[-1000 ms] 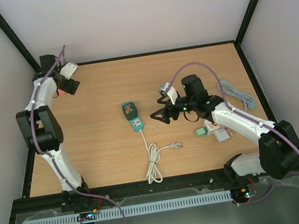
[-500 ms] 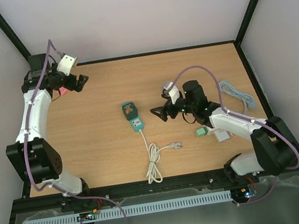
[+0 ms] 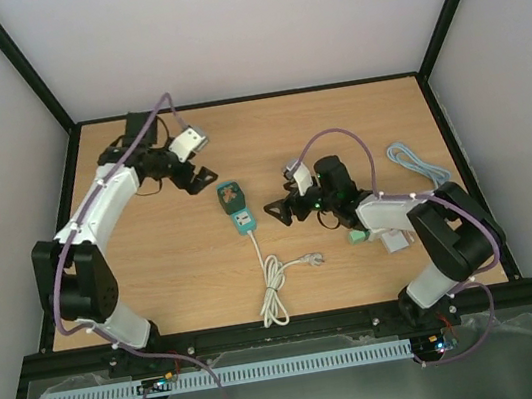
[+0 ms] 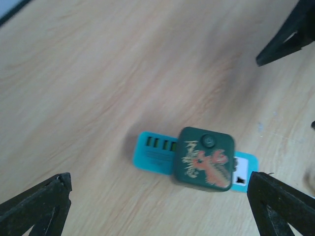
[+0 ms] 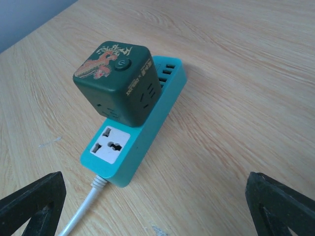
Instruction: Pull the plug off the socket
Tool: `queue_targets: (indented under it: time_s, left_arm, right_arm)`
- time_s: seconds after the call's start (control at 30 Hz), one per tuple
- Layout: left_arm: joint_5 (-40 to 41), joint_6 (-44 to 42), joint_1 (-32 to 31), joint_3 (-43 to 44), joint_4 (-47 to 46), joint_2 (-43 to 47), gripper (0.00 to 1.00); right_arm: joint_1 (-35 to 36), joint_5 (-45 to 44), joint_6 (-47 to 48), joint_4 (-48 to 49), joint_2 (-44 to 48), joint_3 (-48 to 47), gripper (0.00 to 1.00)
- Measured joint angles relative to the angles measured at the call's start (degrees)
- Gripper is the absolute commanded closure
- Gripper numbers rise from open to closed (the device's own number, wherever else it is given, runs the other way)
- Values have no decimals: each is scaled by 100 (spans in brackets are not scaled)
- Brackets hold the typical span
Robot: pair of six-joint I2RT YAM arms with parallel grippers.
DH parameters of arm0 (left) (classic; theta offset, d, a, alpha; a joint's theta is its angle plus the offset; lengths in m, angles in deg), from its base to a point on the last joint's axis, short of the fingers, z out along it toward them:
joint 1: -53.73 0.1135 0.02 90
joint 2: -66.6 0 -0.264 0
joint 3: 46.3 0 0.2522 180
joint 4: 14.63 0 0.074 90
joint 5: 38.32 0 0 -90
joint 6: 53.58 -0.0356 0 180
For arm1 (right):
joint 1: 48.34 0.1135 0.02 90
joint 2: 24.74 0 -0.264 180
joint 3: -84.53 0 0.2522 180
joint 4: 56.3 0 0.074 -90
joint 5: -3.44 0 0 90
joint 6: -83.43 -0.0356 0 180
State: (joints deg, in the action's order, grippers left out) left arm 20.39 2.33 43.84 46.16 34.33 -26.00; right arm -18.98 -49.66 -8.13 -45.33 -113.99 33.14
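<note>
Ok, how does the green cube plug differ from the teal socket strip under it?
The cube plug is dark green, boxy, with an orange print; the socket strip is teal, long and flat. The cube plug sits on top; the socket strip trails a white cable. Both carry outlets.

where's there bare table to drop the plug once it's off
Widest bare wood: front-left, between the left arm and the cord. The back edge beyond the right claw is free too. Crowded: the right side, with blue cable and green piece, and around the strip.
</note>
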Motion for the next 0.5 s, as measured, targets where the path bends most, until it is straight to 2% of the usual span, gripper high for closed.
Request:
queue_targets:
  time_s: [0.23,0.5]
  left_arm:
    - [378,-48,-726,-269,-81,-249,0]
    - [658,-354,-999,-337,-66,-743,0]
  right_arm:
    - [483,-490,-358,861,-166,297,2]
    - [986,-981,-463,1604,-662,372,2]
